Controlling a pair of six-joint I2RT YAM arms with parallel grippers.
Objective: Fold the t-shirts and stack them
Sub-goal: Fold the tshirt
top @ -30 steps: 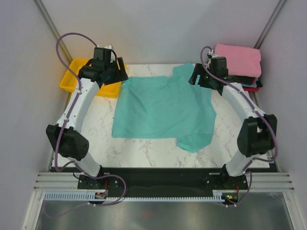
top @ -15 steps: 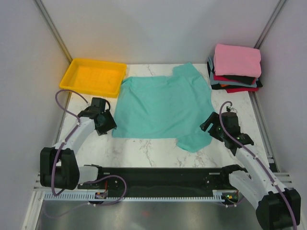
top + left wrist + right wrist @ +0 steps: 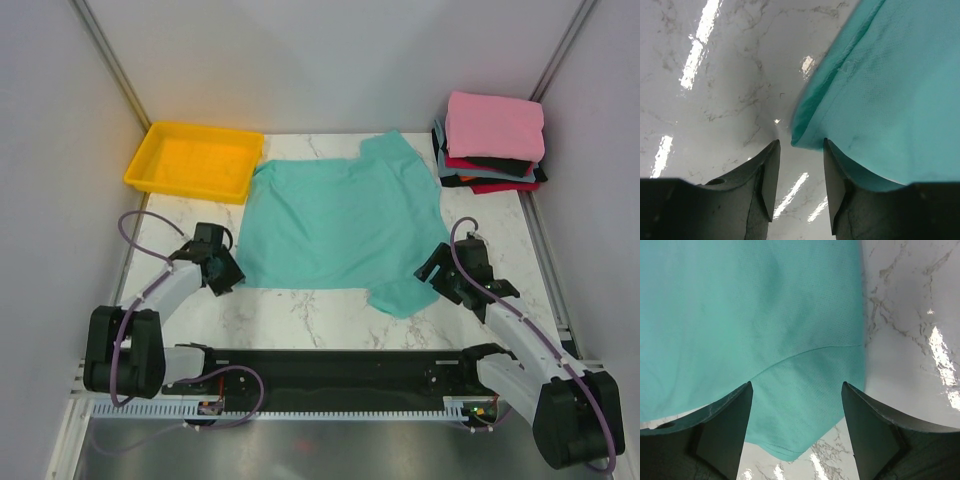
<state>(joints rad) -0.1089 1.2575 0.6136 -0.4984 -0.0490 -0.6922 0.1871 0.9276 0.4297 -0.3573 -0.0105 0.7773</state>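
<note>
The soft teal short-sleeved t-shirt (image 3: 340, 225) lies spread in the middle of the white marble bench (image 3: 300, 312), and the left gripper (image 3: 800, 145), jaws closing at its 7 o'clock hem corner, may pinch only air, while the right gripper (image 3: 796, 385), jaws released wide over the 5 o'clock sleeve, may bunch it.

A teal t-shirt (image 3: 340, 225) lies spread on the marble worktop (image 3: 300, 312), the left hand (image 3: 228, 272) at its near-left corner, the right hand (image 3: 440, 272) at its near-right sleeve, a yellow tray (image 3: 190, 187) far left, a pink-topped stack of folded t-shirts (image 3: 492, 140) far right.
</note>
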